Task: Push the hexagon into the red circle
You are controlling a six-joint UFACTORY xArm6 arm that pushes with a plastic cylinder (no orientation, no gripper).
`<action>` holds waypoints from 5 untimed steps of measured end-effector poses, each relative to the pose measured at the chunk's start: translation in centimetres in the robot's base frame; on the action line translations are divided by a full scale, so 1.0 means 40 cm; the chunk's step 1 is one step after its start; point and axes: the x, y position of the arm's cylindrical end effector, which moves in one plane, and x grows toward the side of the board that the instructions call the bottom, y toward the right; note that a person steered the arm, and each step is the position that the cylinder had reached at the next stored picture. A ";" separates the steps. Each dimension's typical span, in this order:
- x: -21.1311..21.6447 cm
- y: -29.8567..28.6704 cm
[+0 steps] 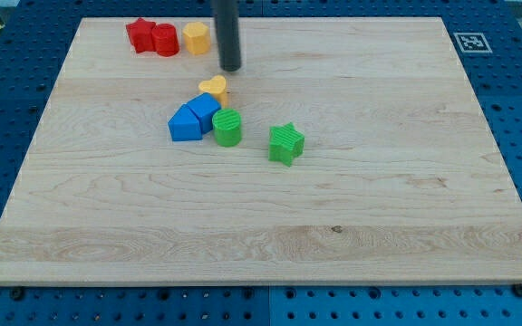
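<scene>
The yellow hexagon (196, 39) stands near the view's top left, just right of the red circle (165, 40), close to it with a thin gap or touching. A red star (140, 33) touches the circle's left side. My tip (231, 68) is the lower end of the dark rod, which comes down from the view's top. It sits to the right of and a little below the hexagon, apart from it, and above the yellow heart (213, 88).
Below the tip is a cluster: the yellow heart, two blue blocks (194, 119) side by side, and a green round block (227, 128) at their right. A green star (286, 143) stands alone further right. The wooden board (379, 181) lies on a blue pegboard.
</scene>
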 end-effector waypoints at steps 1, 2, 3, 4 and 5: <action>-0.028 0.022; -0.077 -0.017; -0.083 -0.083; -0.083 -0.130; -0.083 -0.181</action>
